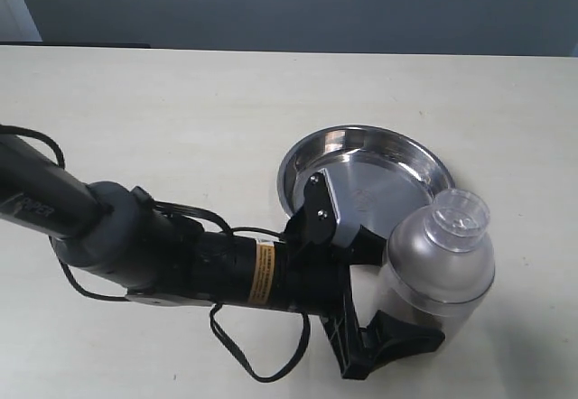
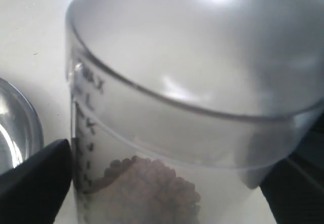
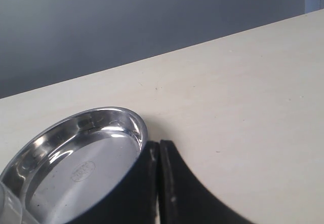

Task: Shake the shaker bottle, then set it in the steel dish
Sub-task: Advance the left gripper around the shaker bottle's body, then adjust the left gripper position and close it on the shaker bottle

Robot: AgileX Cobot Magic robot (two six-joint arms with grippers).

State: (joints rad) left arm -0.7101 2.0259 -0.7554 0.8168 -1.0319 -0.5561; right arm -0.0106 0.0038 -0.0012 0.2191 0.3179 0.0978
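Observation:
The shaker bottle (image 1: 438, 259) is clear with a frosted dome and a small round cap, and it leans slightly. My left gripper (image 1: 397, 295) is shut on its body, one black finger on each side. The bottle covers the near right rim of the steel dish (image 1: 379, 169). In the left wrist view the shaker bottle (image 2: 202, 82) fills the picture between the fingers of the left gripper (image 2: 167, 193). Reddish-brown bits lie heaped at its bottom. The steel dish (image 2: 15, 127) shows at one edge. My right gripper (image 3: 159, 153) is shut on nothing, beside the steel dish (image 3: 76, 158).
The pale table (image 1: 181, 119) stretches round the dish, with a dark wall behind its far edge. The left arm and its black cables (image 1: 244, 345) lie across the near left. The right arm is outside the exterior view.

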